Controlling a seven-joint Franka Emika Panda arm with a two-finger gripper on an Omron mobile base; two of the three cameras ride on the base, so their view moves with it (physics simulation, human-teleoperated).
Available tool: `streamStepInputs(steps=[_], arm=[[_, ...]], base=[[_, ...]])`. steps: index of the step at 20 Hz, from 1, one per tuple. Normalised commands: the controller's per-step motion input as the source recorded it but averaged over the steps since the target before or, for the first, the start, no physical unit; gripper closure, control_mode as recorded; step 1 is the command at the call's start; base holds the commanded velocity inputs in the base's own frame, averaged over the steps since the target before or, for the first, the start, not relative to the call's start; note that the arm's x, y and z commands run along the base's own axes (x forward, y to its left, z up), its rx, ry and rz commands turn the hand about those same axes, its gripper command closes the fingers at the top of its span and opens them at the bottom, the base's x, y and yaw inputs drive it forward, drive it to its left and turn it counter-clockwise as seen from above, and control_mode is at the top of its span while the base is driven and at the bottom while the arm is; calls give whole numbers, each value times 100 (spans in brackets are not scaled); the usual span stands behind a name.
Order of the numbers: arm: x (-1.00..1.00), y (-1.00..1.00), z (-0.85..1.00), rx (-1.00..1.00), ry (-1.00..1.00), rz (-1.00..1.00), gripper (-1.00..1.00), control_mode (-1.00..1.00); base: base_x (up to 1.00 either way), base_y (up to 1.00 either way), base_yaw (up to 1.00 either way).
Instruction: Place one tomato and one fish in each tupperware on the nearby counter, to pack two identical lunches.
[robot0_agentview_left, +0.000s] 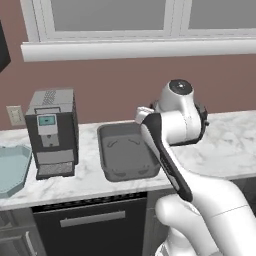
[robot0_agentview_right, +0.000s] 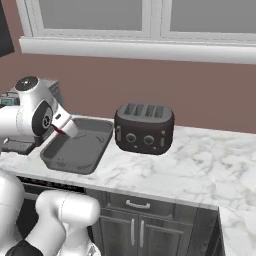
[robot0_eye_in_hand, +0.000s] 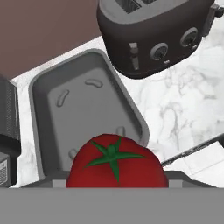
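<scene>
A glossy red tomato (robot0_eye_in_hand: 116, 168) with a green stem fills the bottom of the hand view, held in my gripper (robot0_agentview_right: 62, 129), which is shut on it. A sliver of the tomato (robot0_agentview_right: 59, 131) shows red at the hand in the right base view. It hangs above the near end of the dark grey tupperware (robot0_eye_in_hand: 83, 113), whose floor is bare (robot0_agentview_left: 125, 155) (robot0_agentview_right: 75, 152). The pale blue-teal tupperware (robot0_agentview_left: 12, 167) lies at the far left of the white marble counter (robot0_agentview_left: 225, 145). The fish is out of view.
A dark toaster (robot0_agentview_right: 144, 127) (robot0_eye_in_hand: 153, 35) stands just right of the grey tray. A grey coffee machine (robot0_agentview_left: 51, 132) sits between the two trays. Dark cabinet fronts with bar handles (robot0_agentview_left: 92, 218) run under the counter, and a window sill lines the back wall.
</scene>
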Motion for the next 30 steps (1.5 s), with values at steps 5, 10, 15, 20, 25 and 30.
streamStepInputs(steps=[5,10,15,20,25,30], arm=[[99,16,-34,-2,25,4,100,-100],[89,10,-69,-7,32,11,100,-100],[65,12,-90,0,19,12,100,-100],[36,23,-80,-6,1,13,100,-100],[31,8,-55,-15,-5,7,100,-100],[58,0,-48,-5,-4,3,100,-100]], base=[[0,0,0],[0,0,0],[0,0,0],[0,0,0],[0,0,0],[0,0,0]])
